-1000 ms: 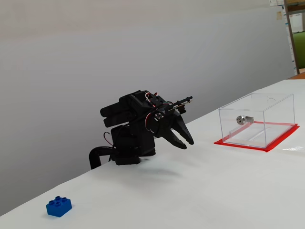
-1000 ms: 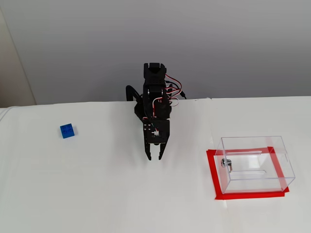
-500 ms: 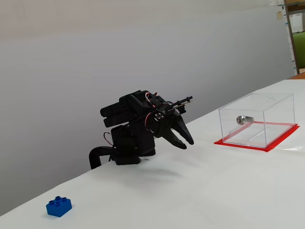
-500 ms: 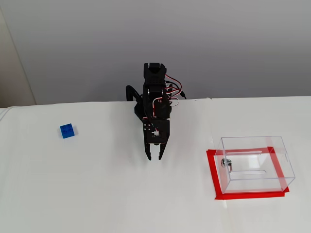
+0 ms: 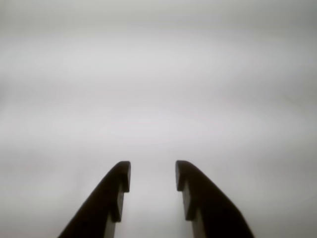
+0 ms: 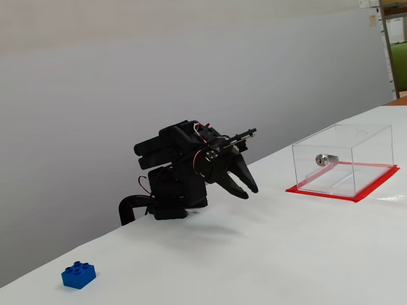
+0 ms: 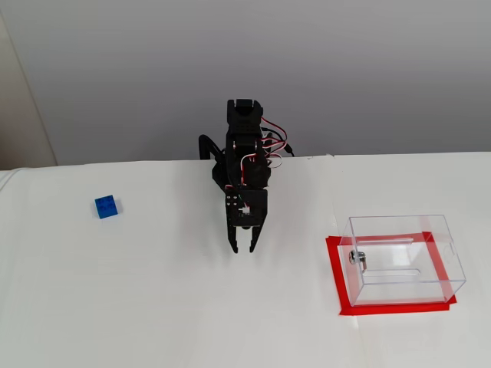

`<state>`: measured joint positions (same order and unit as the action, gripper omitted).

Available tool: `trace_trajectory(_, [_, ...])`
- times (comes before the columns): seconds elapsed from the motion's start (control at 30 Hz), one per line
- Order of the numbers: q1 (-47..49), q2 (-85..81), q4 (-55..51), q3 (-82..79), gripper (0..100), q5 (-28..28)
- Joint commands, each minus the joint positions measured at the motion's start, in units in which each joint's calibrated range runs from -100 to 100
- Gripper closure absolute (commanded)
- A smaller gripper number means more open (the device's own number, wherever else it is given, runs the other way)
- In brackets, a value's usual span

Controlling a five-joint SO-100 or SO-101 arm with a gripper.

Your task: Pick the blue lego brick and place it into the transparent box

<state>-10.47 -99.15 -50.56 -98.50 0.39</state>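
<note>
Brick sits flat on the counter, studs up, alone and well apart from everything; in the fixed view from the front it lies far to the left of the arm, and in the side fixed view it is at the near-left edge of the frame. Nothing touches it, so the pick is not yet begun. Gripper hangs low over the counter just in front of the arm's base, pointing forward and down, roughly midway between brick and box. Fingers are parted with a modest gap and hold nothing; the wrist view shows only bare counter between and beyond them, so the brick is outside that camera's sight. Arm is folded back on itself, which looks like a rest or start pose rather than a reach. Box stands on the right of the front view on its red sheet, open side up as far as can be told, lock on the wall nearest the arm; box is empty. Judgement: the next move needs a swing of the base toward the brick, then a descent with the gap squared to its sides.
</note>
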Motion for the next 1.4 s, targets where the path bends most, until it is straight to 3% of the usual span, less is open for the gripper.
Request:
trace_trajectory(0.0, [-0.07, -0.59, -0.01, -0.96, 90, 0.13])
trace_trajectory(0.63, [4.22, 0.34, -0.01, 1.75, 89, -0.29])
trace_trajectory(1.37, [7.48, 31.74, -0.01, 47.78, 89, 0.24])
